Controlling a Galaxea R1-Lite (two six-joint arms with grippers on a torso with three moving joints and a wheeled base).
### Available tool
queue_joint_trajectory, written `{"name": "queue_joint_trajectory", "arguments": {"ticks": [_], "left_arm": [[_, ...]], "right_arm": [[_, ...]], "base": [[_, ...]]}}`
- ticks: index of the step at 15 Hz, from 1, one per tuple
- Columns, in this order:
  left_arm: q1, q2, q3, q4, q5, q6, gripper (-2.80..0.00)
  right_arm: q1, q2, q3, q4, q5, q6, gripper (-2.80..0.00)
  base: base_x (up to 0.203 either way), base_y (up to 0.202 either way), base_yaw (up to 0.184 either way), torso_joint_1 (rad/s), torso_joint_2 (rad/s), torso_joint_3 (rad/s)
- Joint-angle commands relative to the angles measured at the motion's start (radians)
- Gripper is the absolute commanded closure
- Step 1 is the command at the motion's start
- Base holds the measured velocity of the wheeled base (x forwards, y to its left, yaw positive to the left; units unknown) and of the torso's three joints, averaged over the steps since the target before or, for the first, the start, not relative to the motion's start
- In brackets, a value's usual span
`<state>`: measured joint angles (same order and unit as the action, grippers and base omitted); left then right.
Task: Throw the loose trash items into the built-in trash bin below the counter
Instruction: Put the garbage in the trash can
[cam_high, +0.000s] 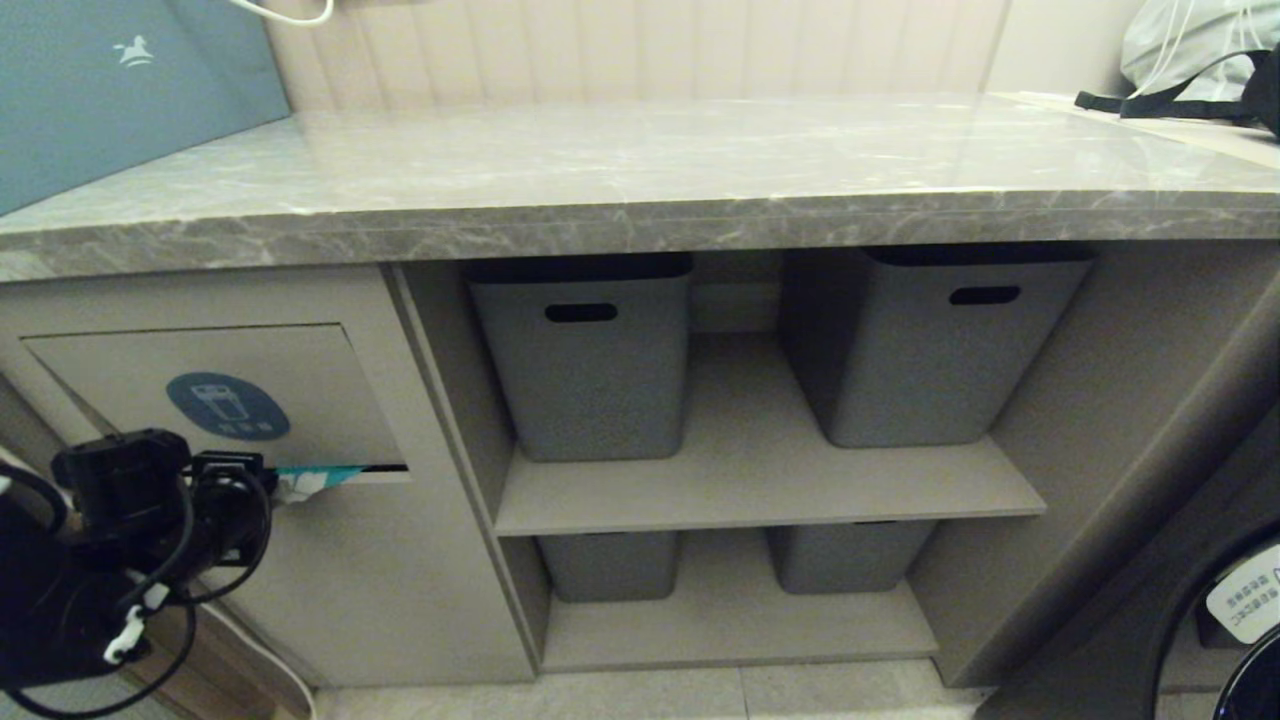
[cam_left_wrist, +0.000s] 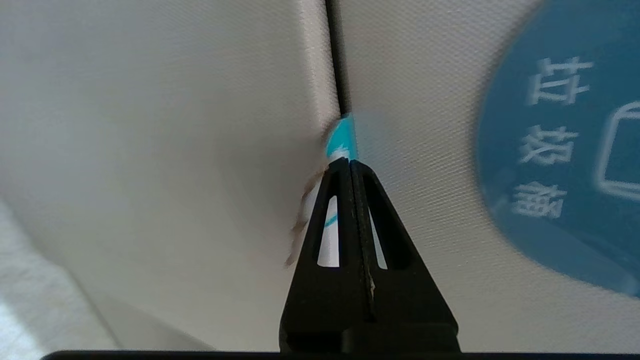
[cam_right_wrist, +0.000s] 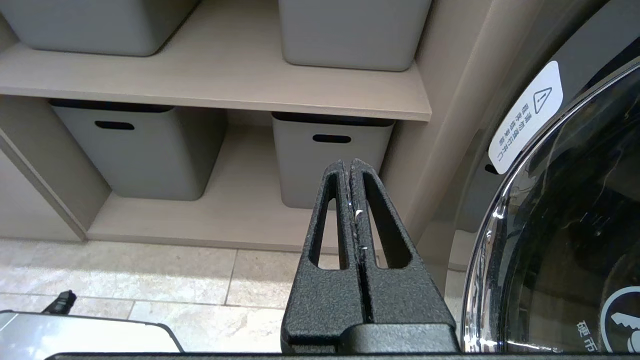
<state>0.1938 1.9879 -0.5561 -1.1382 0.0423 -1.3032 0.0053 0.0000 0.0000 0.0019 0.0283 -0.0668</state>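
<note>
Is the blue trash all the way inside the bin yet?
Not yet. The teal packet sticks halfway out under the bin flap, its white end by the shut left gripper.

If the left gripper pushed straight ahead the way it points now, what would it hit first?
The left gripper, jaws shut, points at the teal packet wedged in the seam at the flap edge of the built-in trash bin. It would likely press the packet first, then the flap edge behind it.

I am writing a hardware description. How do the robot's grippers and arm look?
Both the left gripper and the right gripper have matte black, tapered fingers with long slot cutouts. In the head view, black cables loop around the left gripper's black wrist, with a white connector.
</note>
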Motion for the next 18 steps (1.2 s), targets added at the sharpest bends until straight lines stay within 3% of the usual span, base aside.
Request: {"name": "queue_joint_trajectory", "arguments": {"ticks": [1, 8, 18], "left_arm": [[-0.004, 0.005, -0.011, -0.008, -0.003, -0.009, 0.00], [-0.037, -0.084, 0.083, -0.009, -0.023, -0.011, 0.00], [-0.039, 0.038, -0.124, -0.010, -0.024, -0.006, 0.00]], "right_arm": [[0.001, -0.002, 0.000, 0.001, 0.001, -0.001, 0.00], [0.001, -0.002, 0.000, 0.000, 0.001, -0.001, 0.00], [0.000, -0.002, 0.000, 0.001, 0.001, -0.001, 0.00]], "base": [[0.000, 0.000, 0.000, 0.000, 0.00, 0.000], [0.000, 0.000, 0.000, 0.000, 0.00, 0.000], [0.000, 0.000, 0.000, 0.000, 0.00, 0.000]]}}
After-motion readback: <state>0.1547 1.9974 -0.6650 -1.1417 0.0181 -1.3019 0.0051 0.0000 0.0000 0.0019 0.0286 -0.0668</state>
